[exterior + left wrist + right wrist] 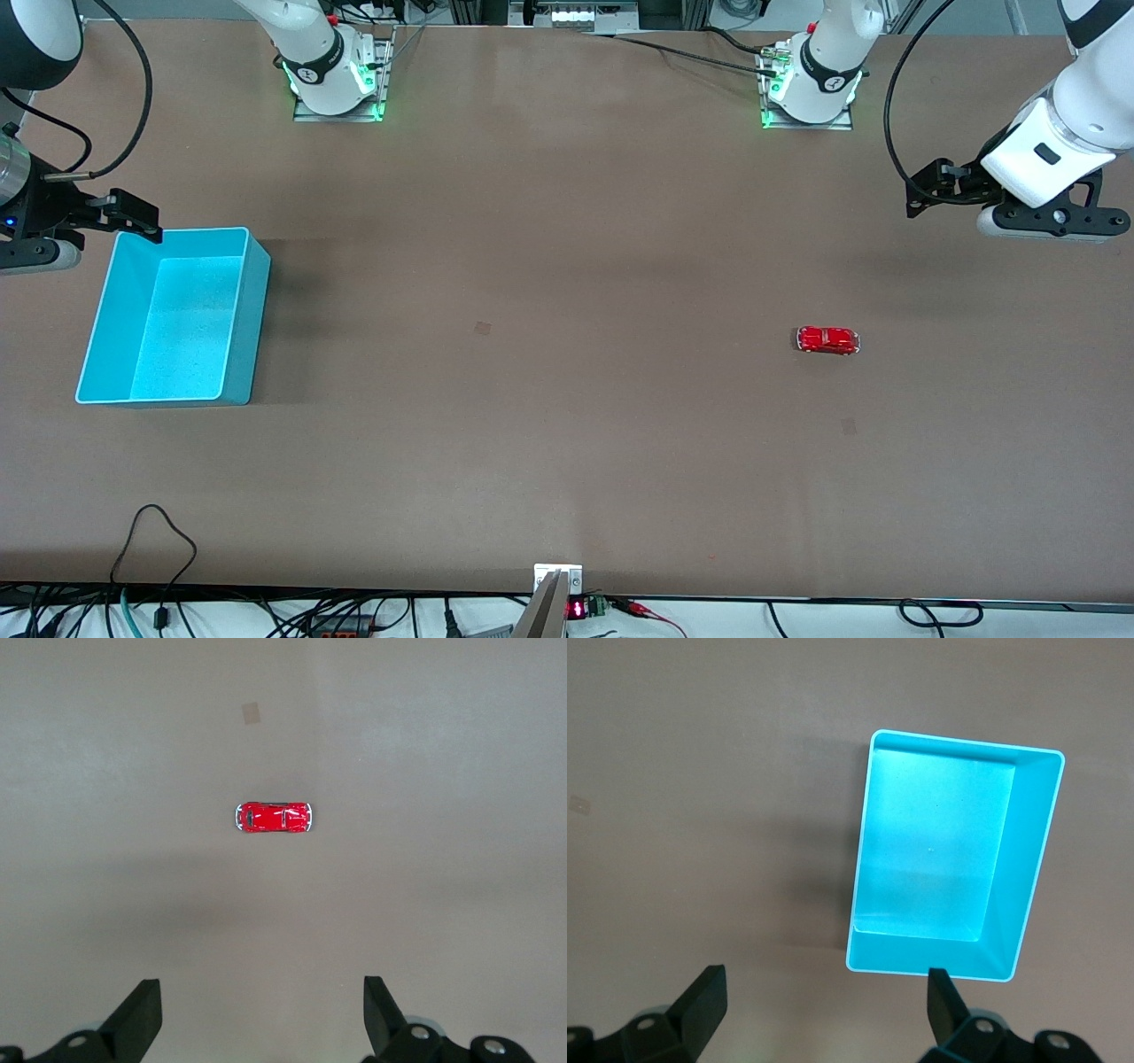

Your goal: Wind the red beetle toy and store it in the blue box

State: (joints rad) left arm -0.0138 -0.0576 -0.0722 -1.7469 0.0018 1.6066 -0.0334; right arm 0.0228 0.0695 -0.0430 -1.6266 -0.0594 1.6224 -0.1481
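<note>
The red beetle toy sits alone on the brown table toward the left arm's end, lying crosswise. The blue box stands empty toward the right arm's end. My left gripper hangs high over the table past the toy, open, with nothing between its fingers. My right gripper hovers just outside the box's corner that is farther from the front camera. It is open and holds nothing.
Two small square marks lie on the table, one mid-table and one nearer the front camera than the toy. A small mount and loose cables line the table's near edge. Both arm bases stand along the back.
</note>
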